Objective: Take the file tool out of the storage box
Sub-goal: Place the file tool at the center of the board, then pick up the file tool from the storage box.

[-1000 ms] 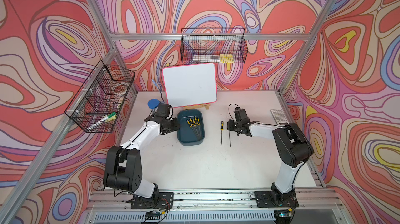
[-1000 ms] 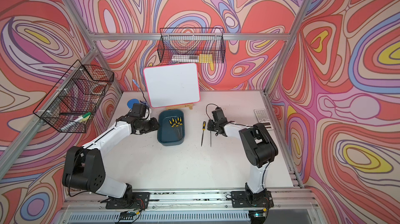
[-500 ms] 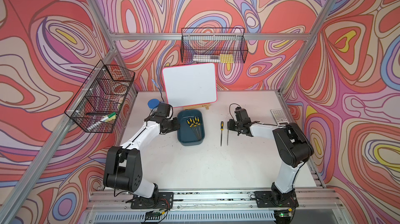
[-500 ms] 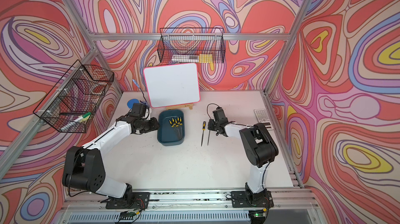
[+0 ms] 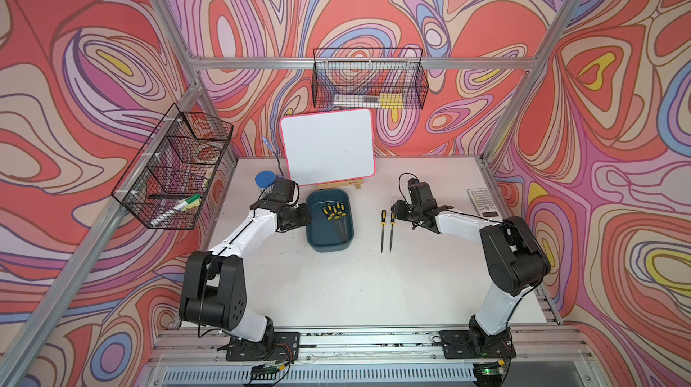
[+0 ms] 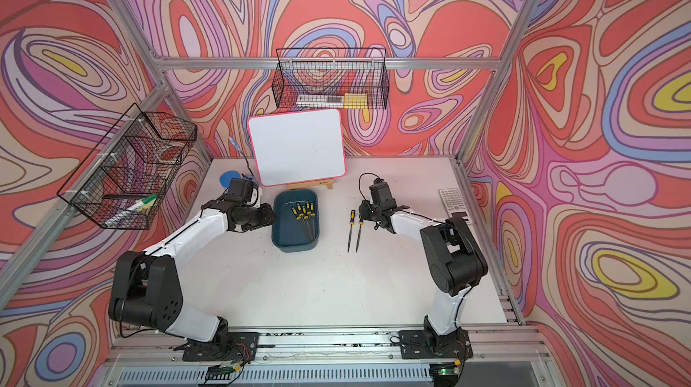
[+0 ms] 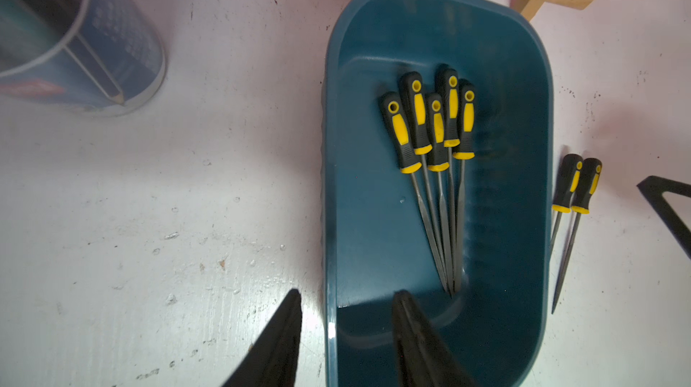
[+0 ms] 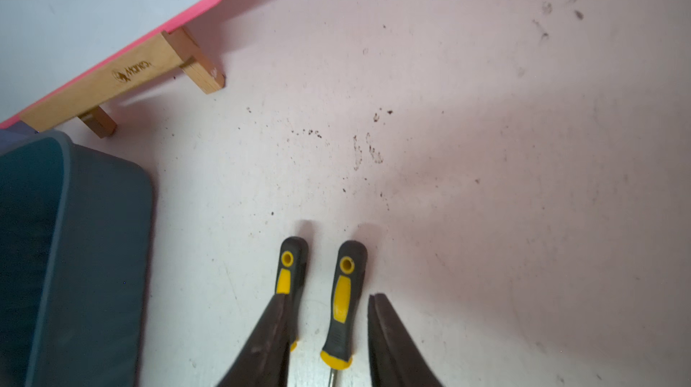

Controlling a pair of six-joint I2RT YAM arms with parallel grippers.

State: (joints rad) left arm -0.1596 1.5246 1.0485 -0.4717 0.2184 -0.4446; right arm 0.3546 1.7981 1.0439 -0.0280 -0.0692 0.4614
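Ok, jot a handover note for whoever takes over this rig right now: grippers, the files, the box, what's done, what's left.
Left gripper: open, hovering above the storage box wall.
Right gripper: open above the handle of a file lying on the table, not gripping it.
Done: that file and a second file lie side by side on the table, outside the box.
Left: five files are in the box; probably lift the right arm clear.
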